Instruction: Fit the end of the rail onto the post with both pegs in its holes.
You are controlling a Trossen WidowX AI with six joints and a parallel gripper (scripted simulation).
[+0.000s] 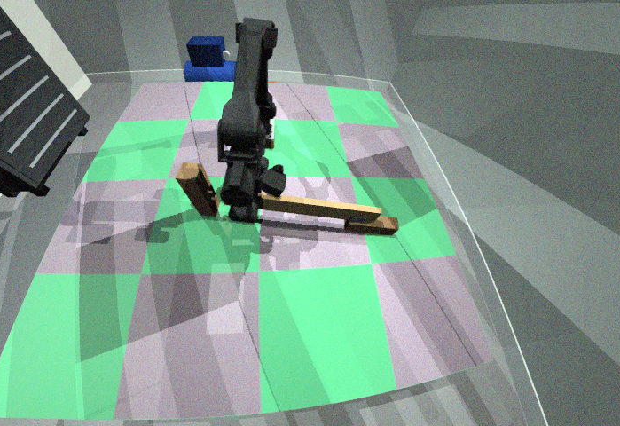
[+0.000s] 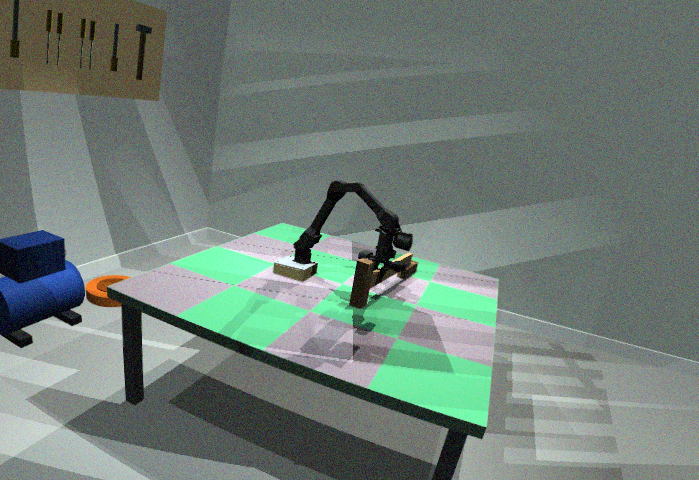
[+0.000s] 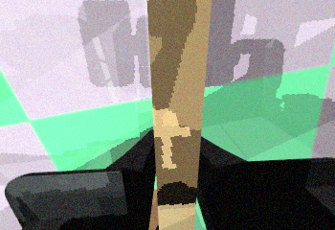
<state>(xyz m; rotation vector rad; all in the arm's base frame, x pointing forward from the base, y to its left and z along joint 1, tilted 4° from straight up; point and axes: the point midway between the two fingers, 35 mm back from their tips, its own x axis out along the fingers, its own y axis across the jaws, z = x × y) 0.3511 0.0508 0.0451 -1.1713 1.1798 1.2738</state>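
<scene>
The rail (image 1: 320,207) (image 2: 405,258) (image 3: 180,86) is in our gripper (image 1: 244,215) (image 2: 385,263) (image 3: 169,134), whose fingers are mostly closed, one on each side of the wood, near the end that faces the post. From above we see its long pale span held over the table (image 1: 315,326) (image 2: 424,404), with a dark shadow below it. The far end lies over the low block (image 1: 383,225) (image 2: 411,270), though we cannot tell how deep it sits in the bracket. At the other end, the upright post (image 1: 197,188) (image 2: 360,283) stands just beside our gripper, its pegs (image 1: 211,193) pointing toward the rail. We see them small and dark outside the wood, so the joint is unfinished; the holes are too hidden for us to judge their line-up. Our black arm (image 1: 250,90) (image 2: 318,217) arches over from a pale-topped base block (image 2: 295,271) on the checkered green and pinkish table. Beyond the table, we see a blue tank (image 1: 207,71) (image 2: 35,297) with a boxy top, an orange ring (image 2: 96,291) and, on the wall, a tool board (image 2: 78,79).
</scene>
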